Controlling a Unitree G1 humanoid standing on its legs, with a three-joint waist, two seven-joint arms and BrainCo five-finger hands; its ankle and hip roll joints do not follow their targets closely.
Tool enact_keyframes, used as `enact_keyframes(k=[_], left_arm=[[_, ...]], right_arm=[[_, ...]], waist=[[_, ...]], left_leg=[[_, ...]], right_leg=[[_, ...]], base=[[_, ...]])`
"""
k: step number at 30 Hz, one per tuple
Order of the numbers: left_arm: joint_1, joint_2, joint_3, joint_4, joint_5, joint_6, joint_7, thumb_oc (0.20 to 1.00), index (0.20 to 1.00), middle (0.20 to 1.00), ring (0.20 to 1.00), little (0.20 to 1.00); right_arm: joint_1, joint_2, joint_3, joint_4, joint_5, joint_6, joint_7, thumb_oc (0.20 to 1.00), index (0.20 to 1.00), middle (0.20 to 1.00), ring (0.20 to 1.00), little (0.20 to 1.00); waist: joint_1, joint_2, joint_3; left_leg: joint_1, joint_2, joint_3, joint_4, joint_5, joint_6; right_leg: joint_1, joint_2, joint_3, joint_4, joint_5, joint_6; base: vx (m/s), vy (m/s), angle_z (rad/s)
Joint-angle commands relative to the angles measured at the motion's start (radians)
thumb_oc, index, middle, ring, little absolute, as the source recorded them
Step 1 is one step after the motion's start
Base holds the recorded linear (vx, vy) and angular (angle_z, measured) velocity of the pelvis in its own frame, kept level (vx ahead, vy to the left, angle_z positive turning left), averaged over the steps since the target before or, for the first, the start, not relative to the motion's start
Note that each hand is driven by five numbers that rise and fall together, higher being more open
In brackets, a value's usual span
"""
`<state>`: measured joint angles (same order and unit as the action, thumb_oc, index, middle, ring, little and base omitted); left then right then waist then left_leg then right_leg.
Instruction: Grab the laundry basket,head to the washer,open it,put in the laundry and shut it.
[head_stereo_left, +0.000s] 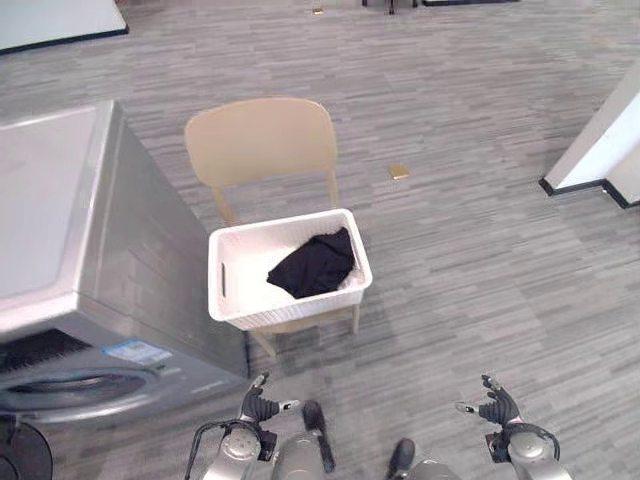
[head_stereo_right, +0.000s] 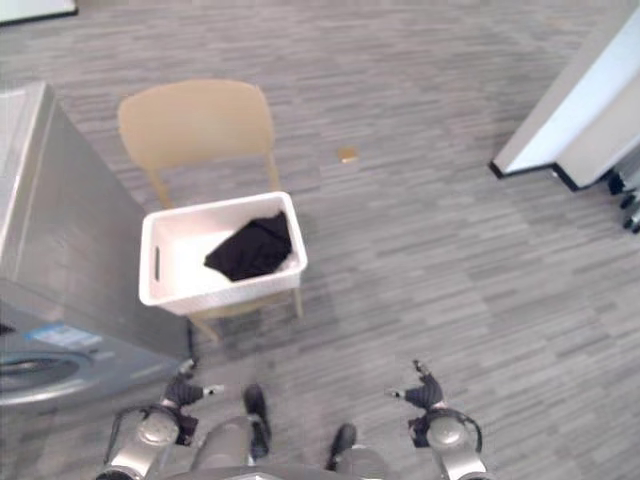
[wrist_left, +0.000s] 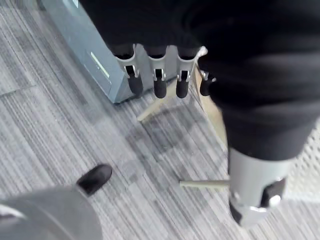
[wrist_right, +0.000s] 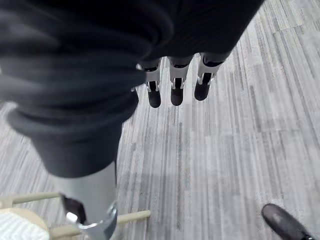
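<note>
On the seat of a tan chair (head_stereo_left: 262, 140), ahead of the robot and left of centre, sits the white laundry basket (head_stereo_left: 236, 306) with a dark garment (head_stereo_left: 314, 265) lying in its right half. The basket is rectangular; its long axis runs left to right across the scene, so its two short ends face left and right, and a slot handle (head_stereo_left: 224, 279) shows in the left end wall. Both hands hang low at the near edge, well apart from the basket and touching nothing. The left hand (head_stereo_left: 258, 405) lies almost directly below the basket's near wall and is the nearer of the two; the right hand (head_stereo_left: 496, 405) is well off to the right and must travel farther left and forward to reach the right end. In both wrist views the fingers (wrist_left: 160, 86) are extended and relaxed, grasping nothing, with the washer and chair legs beyond the left hand's and bare floor beyond the right hand's. A grey washer (head_stereo_left: 70, 270) stands just beside the chair on the left, its round door (head_stereo_left: 70, 392) facing the near side and closed. Judgement: the grab step has not begun; a two-handed lift calls for each hand to approach one short end.
</note>
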<state>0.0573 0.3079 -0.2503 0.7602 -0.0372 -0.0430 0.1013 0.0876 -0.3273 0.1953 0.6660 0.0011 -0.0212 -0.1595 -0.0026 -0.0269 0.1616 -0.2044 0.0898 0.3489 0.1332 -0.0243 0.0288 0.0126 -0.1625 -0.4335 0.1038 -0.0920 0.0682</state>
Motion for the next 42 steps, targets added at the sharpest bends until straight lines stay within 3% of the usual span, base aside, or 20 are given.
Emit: enact_keyframes(k=[1, 2, 4, 5, 6, 8, 12, 17, 24, 27, 35, 42], left_arm=[[-0.010, 0.064, 0.045, -0.050, -0.004, -0.028, 0.029, 1.000, 1.000, 1.000, 1.000, 1.000], [-0.011, 0.064, 0.045, -0.050, -0.004, -0.028, 0.029, 1.000, 1.000, 1.000, 1.000, 1.000], [-0.018, 0.072, 0.048, -0.051, -0.006, -0.032, 0.037, 1.000, 1.000, 1.000, 1.000, 1.000], [-0.021, 0.070, 0.051, -0.047, -0.007, -0.033, 0.041, 1.000, 1.000, 1.000, 1.000, 1.000], [-0.020, 0.069, 0.050, -0.047, -0.007, -0.033, 0.040, 1.000, 1.000, 1.000, 1.000, 1.000], [-0.035, 0.064, 0.050, -0.032, -0.007, -0.035, 0.045, 1.000, 1.000, 1.000, 1.000, 1.000], [-0.024, 0.055, 0.042, -0.027, 0.033, -0.044, 0.040, 1.000, 1.000, 1.000, 1.000, 1.000], [0.012, 0.049, 0.040, -0.014, 0.058, -0.045, 0.031, 1.000, 1.000, 1.000, 1.000, 1.000], [0.004, 0.047, 0.025, 0.031, 0.056, -0.043, 0.035, 1.000, 1.000, 1.000, 1.000, 1.000], [-0.005, 0.056, 0.015, 0.048, 0.032, -0.048, 0.048, 1.000, 1.000, 1.000, 1.000, 1.000], [-0.032, 0.073, 0.000, 0.049, -0.020, -0.073, 0.069, 1.000, 1.000, 1.000, 1.000, 1.000], [-0.097, 0.083, -0.041, 0.048, -0.095, -0.107, 0.105, 1.000, 1.000, 1.000, 1.000, 1.000]], right_arm=[[-0.066, -0.007, -0.009, -0.068, -0.025, -0.026, -0.003, 1.000, 1.000, 1.000, 1.000, 1.000], [-0.066, -0.007, -0.009, -0.068, -0.025, -0.026, -0.003, 1.000, 1.000, 1.000, 1.000, 1.000], [-0.067, -0.006, -0.001, -0.084, -0.026, -0.030, 0.002, 1.000, 1.000, 1.000, 1.000, 1.000], [-0.070, -0.010, 0.001, -0.087, -0.031, -0.029, 0.002, 1.000, 1.000, 1.000, 1.000, 1.000], [-0.068, -0.010, 0.001, -0.087, -0.031, -0.029, 0.002, 1.000, 1.000, 1.000, 1.000, 1.000], [-0.096, -0.037, 0.024, -0.110, -0.078, -0.028, -0.004, 1.000, 1.000, 1.000, 1.000, 1.000], [-0.127, -0.132, 0.070, -0.249, -0.254, -0.033, -0.002, 1.000, 1.000, 1.000, 1.000, 1.000], [-0.205, -0.233, 0.138, -0.384, -0.358, -0.058, 0.018, 1.000, 1.000, 1.000, 1.000, 1.000], [-0.338, -0.252, 0.249, -0.339, -0.385, -0.055, 0.029, 1.000, 1.000, 1.000, 1.000, 1.000], [-0.447, -0.234, 0.306, -0.223, -0.376, -0.042, 0.000, 1.000, 1.000, 1.000, 1.000, 1.000], [-0.659, -0.246, 0.386, -0.017, -0.404, -0.016, -0.068, 1.000, 1.000, 1.000, 1.000, 1.000], [-0.883, -0.253, 0.477, 0.338, -0.439, 0.040, -0.121, 1.000, 1.000, 1.000, 1.000, 1.000]], waist=[[0.037, -0.024, 0.018], [0.037, -0.024, 0.018], [0.023, -0.019, 0.024], [0.021, -0.011, 0.026], [0.020, -0.015, 0.025], [0.005, -0.001, 0.038], [-0.002, -0.015, 0.043], [0.033, -0.009, 0.013], [0.074, 0.002, 0.021], [0.111, 0.007, 0.040], [0.156, 0.028, 0.078], [0.209, 0.050, 0.134]], left_leg=[[0.030, -0.019, -0.029, -0.012, -0.025, -0.028], [0.030, -0.019, -0.029, -0.012, -0.026, -0.028], [0.072, -0.041, -0.053, -0.030, -0.039, -0.013], [0.077, -0.037, -0.048, -0.043, -0.019, -0.006], [0.087, -0.045, -0.059, -0.042, -0.039, -0.012], [0.114, -0.051, -0.086, -0.081, -0.014, -0.009], [0.131, -0.077, -0.152, -0.093, -0.013, -0.013], [0.122, -0.069, -0.193, -0.135, 0.024, -0.037], [0.092, -0.068, -0.261, -0.167, 0.067, -0.060], [0.053, -0.074, -0.297, -0.176, 0.090, -0.065], [-0.029, -0.087, -0.324, -0.188, 0.122, -0.074], [-0.119, -0.102, -0.335, -0.190, 0.143, -0.084]], right_leg=[[-0.003, -0.093, 0.128, 0.209, -0.012, 0.080], [-0.003, -0.093, 0.128, 0.209, -0.013, 0.081], [-0.069, -0.049, 0.198, 0.270, -0.009, 0.073], [-0.091, -0.028, 0.204, 0.254, 0.000, 0.064], [-0.083, -0.034, 0.212, 0.263, -0.019, 0.074], [-0.147, 0.017, 0.240, 0.175, -0.011, 0.062], [-0.129, 0.066, 0.372, 0.070, 0.009, 0.071], [-0.090, 0.080, 0.332, -0.013, 0.012, 0.055], [-0.076, 0.084, 0.234, -0.050, 0.005, 0.039], [-0.100, 0.081, 0.196, -0.048, 0.001, 0.034], [-0.184, 0.073, 0.181, -0.031, 0.010, 0.029], [-0.260, 0.059, 0.175, -0.025, 0.023, 0.032]], base=[[0.28, 0.282, 0.28], [0.18, 0.160, 0.22], [0.15, 0.099, 0.12], [0.14, 0.065, 0.05], [0.10, -0.006, 0.30], [0.14, -0.059, 0.33], [0.09, -0.108, 0.63], [0.04, -0.128, 0.54], [0.01, -0.070, 0.45], [0.02, -0.003, 0.51], [0.02, 0.048, 0.21], [0.00, 0.057, 0.10]])
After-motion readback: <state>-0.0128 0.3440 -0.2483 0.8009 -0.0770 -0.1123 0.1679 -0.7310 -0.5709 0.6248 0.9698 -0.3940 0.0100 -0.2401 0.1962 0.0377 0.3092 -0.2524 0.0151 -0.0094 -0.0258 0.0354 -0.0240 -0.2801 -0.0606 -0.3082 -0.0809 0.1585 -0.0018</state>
